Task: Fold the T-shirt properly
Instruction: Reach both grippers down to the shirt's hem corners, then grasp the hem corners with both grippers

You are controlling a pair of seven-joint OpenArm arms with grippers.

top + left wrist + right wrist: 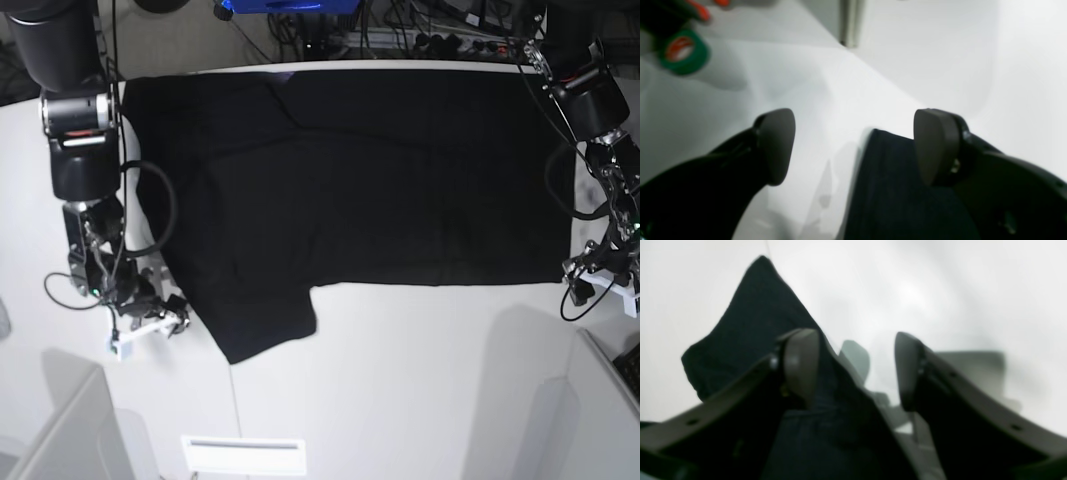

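The black T-shirt lies spread flat on the white table, plain side up, with one sleeve sticking out toward the front. My right gripper is at the shirt's left edge beside that sleeve. In the right wrist view it stands open, dark cloth under one finger and running into the gap. My left gripper sits at the shirt's front right corner. Seen from the left wrist it is open, with a cloth edge beneath one finger.
A green tape roll and an orange object lie off to the side in the left wrist view. Grey boxes stand at the table's front corners. Cables run along the back edge.
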